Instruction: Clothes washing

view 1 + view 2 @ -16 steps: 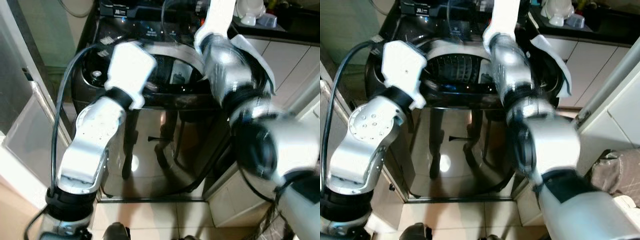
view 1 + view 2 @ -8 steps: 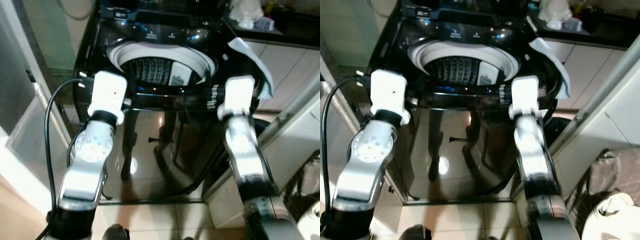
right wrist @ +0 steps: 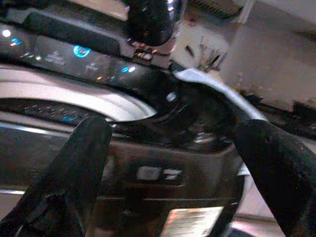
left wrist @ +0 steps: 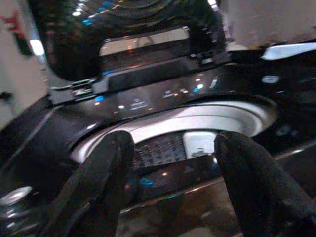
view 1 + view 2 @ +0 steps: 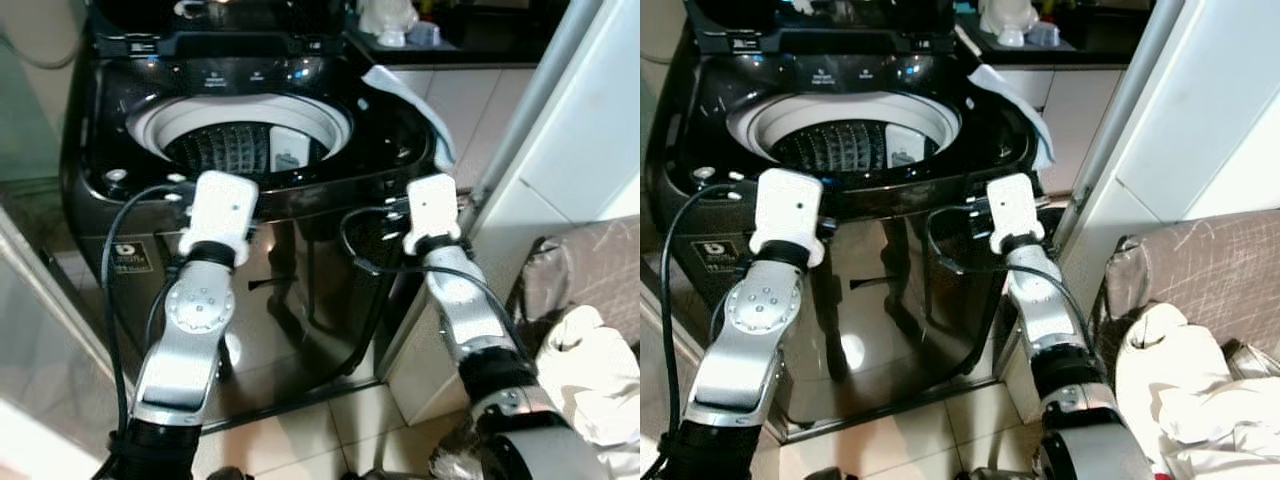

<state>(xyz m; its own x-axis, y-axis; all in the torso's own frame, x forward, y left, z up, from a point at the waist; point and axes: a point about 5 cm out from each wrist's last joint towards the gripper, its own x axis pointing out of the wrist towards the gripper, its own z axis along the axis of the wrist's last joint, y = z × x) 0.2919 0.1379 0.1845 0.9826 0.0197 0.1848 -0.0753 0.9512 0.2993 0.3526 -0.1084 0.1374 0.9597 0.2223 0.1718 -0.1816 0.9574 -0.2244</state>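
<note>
Glossy black top-loading washing machine (image 5: 300,250) is standing with its lid raised, its white-rimmed steel drum (image 5: 235,150) lying just beyond and slightly above both end effectors. The left end effector (image 4: 173,182) is facing the machine's front edge, fingers (image 4: 103,182) spread wide and gripping nothing. The right end effector (image 3: 168,168) is hovering near the front right corner, equally wide open and empty. Pale cloth (image 5: 415,100) is draping over the machine's right rim.
</note>
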